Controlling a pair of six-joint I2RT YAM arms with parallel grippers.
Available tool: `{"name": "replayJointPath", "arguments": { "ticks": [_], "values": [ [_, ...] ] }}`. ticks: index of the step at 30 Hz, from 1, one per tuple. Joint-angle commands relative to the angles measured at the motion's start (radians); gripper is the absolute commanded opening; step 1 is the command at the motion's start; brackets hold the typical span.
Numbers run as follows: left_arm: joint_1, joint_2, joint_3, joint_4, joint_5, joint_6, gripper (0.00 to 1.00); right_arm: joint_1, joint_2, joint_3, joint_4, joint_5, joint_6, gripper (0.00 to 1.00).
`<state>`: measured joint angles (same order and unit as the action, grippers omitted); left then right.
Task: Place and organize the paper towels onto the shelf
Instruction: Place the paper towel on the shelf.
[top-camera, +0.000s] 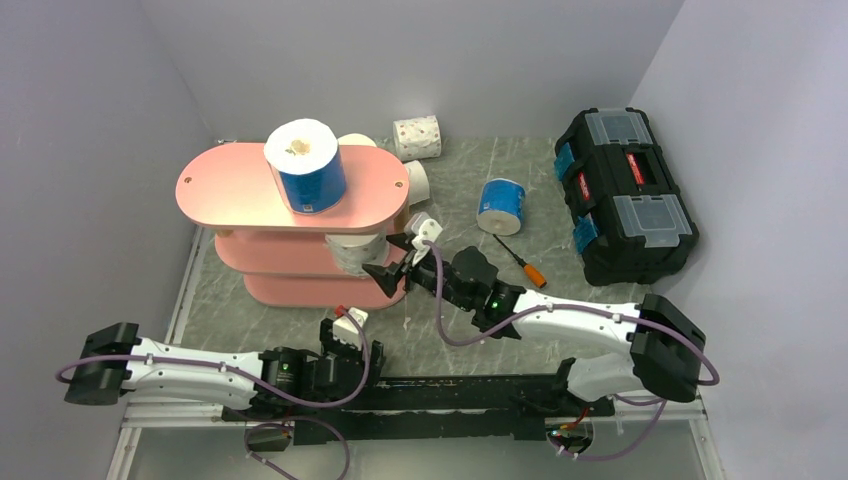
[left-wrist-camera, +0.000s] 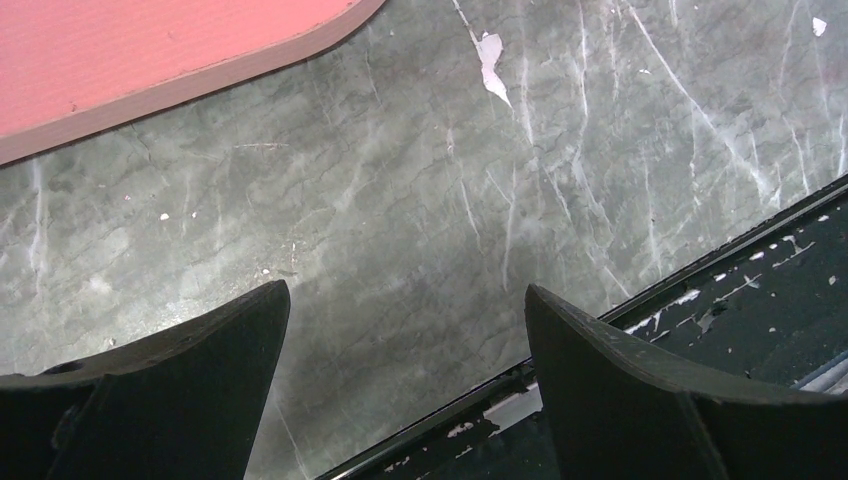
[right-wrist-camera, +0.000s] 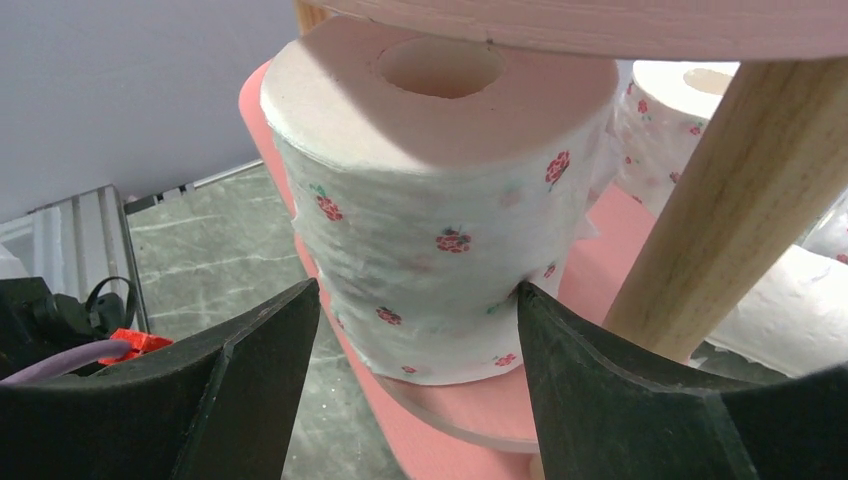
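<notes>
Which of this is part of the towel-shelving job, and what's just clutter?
Job:
- shelf
- top blue roll, standing on the top board
- floral roll, under the top board
- loose blue roll, on the table
- speckled roll, lying at the back
- white roll, beside the shelf

Lying about:
- black toolbox
- screwdriver

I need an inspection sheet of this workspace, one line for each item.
Surface: grey marbled tabletop, finish chipped.
Job's things: pink three-tier shelf; blue-wrapped roll on top board; flower-printed white roll on middle board; second blue-wrapped roll and speckled roll on the tabletop.
Clutter: orange-handled screwdriver; black plastic toolbox.
Grippers: left gripper open, empty; right gripper closed on the flower-printed white roll.
Cables: purple cables along both arms.
Surroundings: plain grey walls.
</notes>
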<state>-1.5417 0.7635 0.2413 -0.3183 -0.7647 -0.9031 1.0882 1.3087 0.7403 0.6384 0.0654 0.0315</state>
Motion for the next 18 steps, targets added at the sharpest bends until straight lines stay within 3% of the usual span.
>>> {"name": "replayJointPath", "arguments": {
  "ticks": [1, 8, 18],
  "values": [
    [-0.008, 0.007, 0.032, 0.016, -0.021, 0.001, 0.94, 0.003, 0.033, 0.061, 0.072, -0.057, -0.022, 0.74],
    [-0.008, 0.007, 0.027, 0.024, -0.020, 0.006, 0.94, 0.000, 0.084, 0.105, 0.078, -0.139, -0.074, 0.74],
    [-0.008, 0.019, 0.028, 0.031, -0.020, 0.010, 0.94, -0.065, 0.055, 0.063, 0.120, -0.114, -0.045, 0.74]
  ]
}}
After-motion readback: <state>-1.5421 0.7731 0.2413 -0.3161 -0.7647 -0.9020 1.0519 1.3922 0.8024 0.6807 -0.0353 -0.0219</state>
